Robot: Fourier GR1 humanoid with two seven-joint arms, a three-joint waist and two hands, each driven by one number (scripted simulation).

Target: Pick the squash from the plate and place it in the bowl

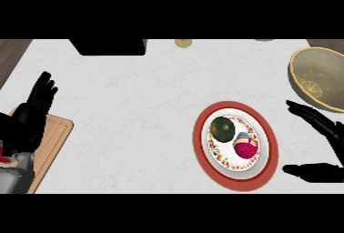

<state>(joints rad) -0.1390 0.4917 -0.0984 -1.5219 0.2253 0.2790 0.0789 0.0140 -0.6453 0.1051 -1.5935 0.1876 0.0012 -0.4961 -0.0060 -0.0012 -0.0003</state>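
A dark green squash (222,129) lies on the upper left part of a red-rimmed plate (204,145), beside a pink round item (246,149). A large yellowish bowl (304,84) stands at the right edge, up and to the right of the plate. My right hand (321,125) is open just right of the plate, fingers spread above and thumb (310,171) below, touching nothing. At the left edge my left hand (35,107) rests open with fingers up.
A wooden cutting board (57,139) lies at the lower left under my left forearm. A black box (111,46) sits at the top, with a small yellowish object (183,43) to its right. The counter's dark edge shows at the top left.
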